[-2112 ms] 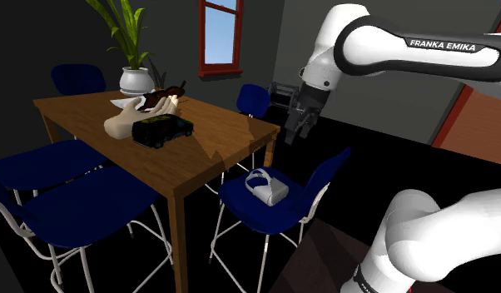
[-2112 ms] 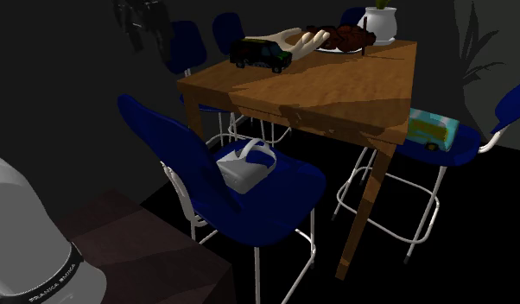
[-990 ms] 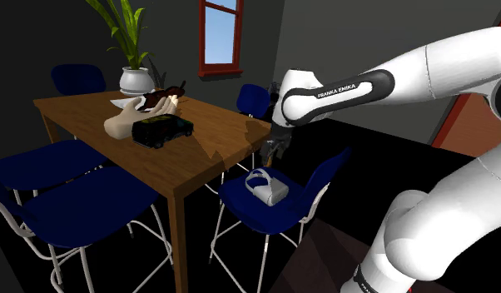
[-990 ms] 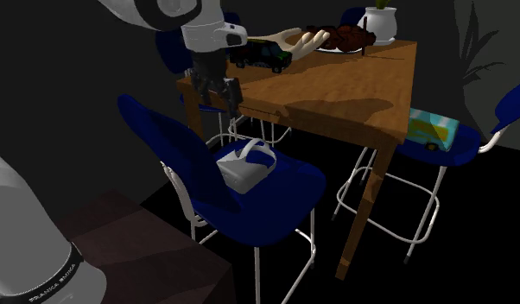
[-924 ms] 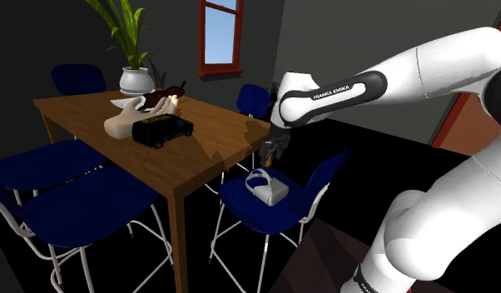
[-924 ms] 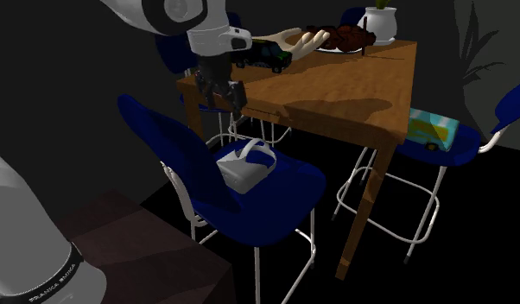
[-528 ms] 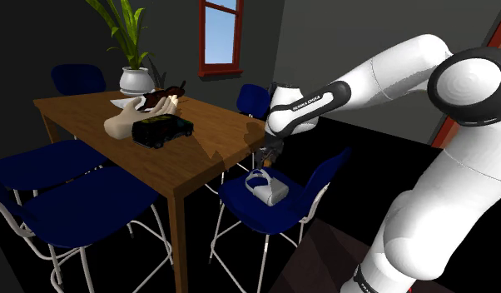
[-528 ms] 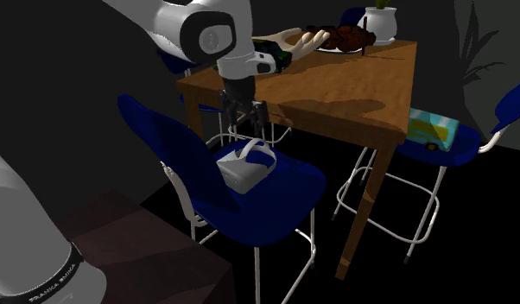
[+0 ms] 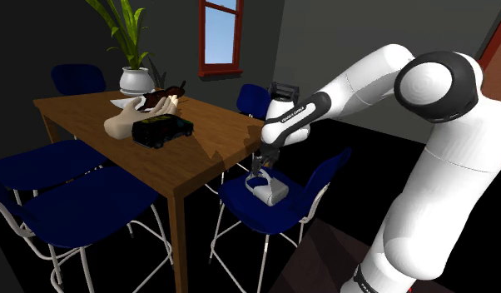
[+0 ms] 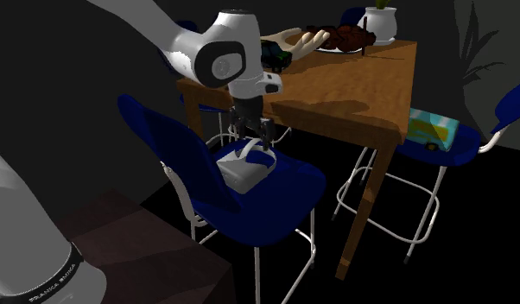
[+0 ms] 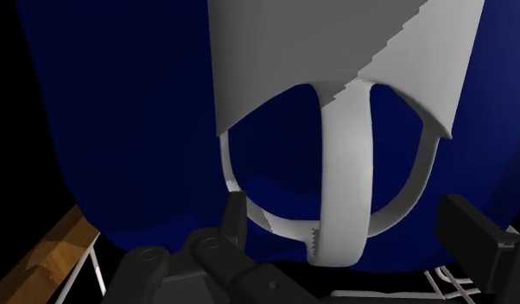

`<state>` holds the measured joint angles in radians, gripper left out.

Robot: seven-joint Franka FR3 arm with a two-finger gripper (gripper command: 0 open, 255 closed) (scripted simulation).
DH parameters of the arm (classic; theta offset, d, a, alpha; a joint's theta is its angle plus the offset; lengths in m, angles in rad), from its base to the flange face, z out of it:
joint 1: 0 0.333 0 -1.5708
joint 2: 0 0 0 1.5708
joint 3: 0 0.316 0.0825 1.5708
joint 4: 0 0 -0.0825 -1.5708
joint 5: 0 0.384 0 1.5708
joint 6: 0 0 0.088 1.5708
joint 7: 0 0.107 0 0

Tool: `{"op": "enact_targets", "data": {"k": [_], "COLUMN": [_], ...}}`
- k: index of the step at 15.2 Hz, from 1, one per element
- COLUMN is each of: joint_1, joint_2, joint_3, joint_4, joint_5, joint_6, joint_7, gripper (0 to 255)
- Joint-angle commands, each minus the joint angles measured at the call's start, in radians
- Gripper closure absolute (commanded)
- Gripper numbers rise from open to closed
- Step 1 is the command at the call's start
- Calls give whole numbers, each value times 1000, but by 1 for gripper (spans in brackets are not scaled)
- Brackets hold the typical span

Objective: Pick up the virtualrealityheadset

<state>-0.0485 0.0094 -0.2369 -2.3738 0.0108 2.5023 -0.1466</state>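
White virtual reality headset (image 9: 271,191) (image 10: 241,175) (image 11: 336,60), with a looped strap, lies mid-seat on a blue chair (image 9: 240,206) (image 10: 291,186) near the wooden table (image 9: 199,154) (image 10: 336,104) edge. The gripper (image 9: 260,170) (image 10: 250,138) (image 11: 353,229) hangs over the strap, fingers spread wide either side, holding nothing. Bare seat surrounds the headset.

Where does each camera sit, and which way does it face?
Shoulder view: beside the stand, facing the brown wooden table; white arm shows.
Second exterior view: behind the blue moulded chair, facing the table; arm shows.
Wrist view: on the open black gripper, facing the white strapped headset.
All share headset and chair.
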Motion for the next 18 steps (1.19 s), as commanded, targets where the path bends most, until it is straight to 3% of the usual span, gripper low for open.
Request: {"op": "enact_targets", "data": {"k": [1, 3, 4, 13, 18], "joint_1": [0, 0, -1, 0, 0], "joint_2": [25, 31, 32, 31, -19], "joint_3": [0, 1, 0, 1, 0], "joint_4": [-5, -7, -5, -7, 13], "joint_5": [10, 13, 14, 13, -8], "joint_6": [30, 38, 37, 38, -31], "joint_7": [-7, -9, -12, -9, 6], "gripper": [0, 0, 255, 255, 255]}}
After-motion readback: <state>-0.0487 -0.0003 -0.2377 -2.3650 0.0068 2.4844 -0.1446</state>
